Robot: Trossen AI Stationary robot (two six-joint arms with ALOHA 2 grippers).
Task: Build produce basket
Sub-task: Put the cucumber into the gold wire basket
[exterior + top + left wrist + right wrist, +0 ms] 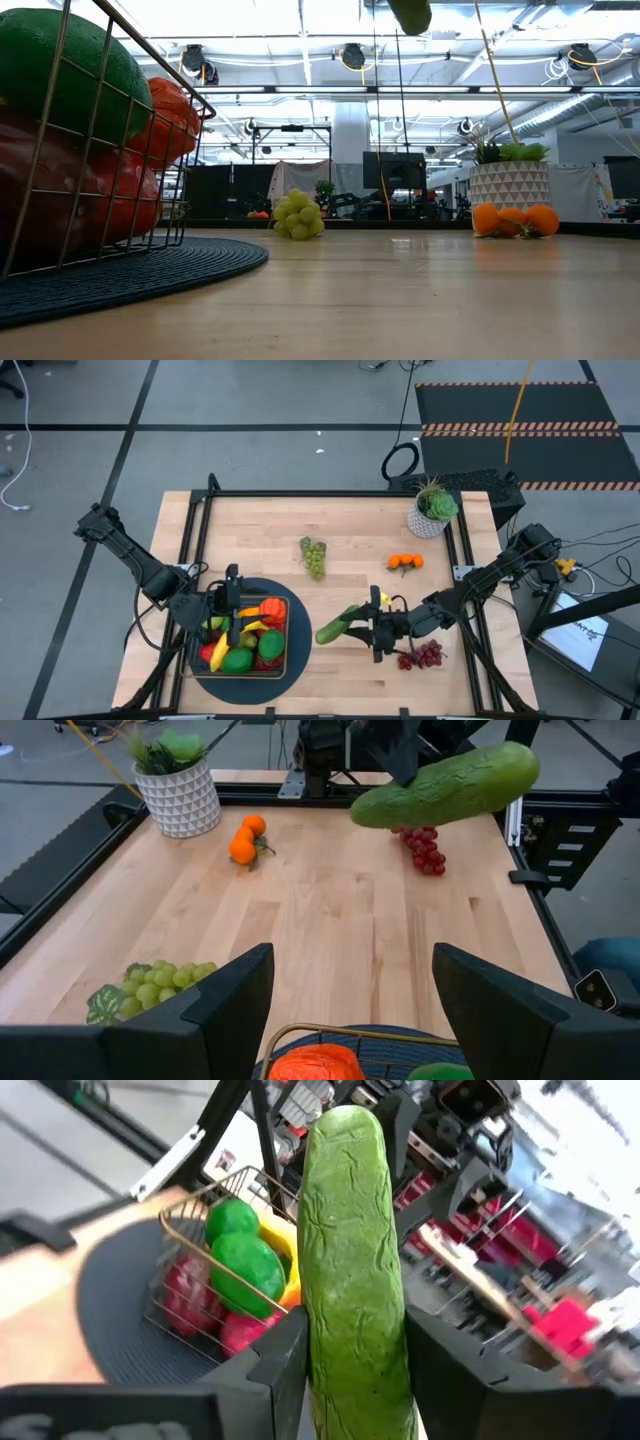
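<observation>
Clamped between the right gripper (350, 1370) fingers, the long green plastic cucumber (352, 1260) hangs above the table, just beside the square dark wire-mesh basket (238, 665). Carry it level over the rim, then release low. Left gripper (345, 1010) hovers open over the basket; clear it first.

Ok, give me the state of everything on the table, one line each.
basket: on the round mat, partly filled with produce.
cucumber: held off the table, tilted, by the right end effector.
left end effector: open, empty, over the basket.
green grapes: loose on the table.
oranges: loose on the table.
purple grapes: loose on the table.
</observation>
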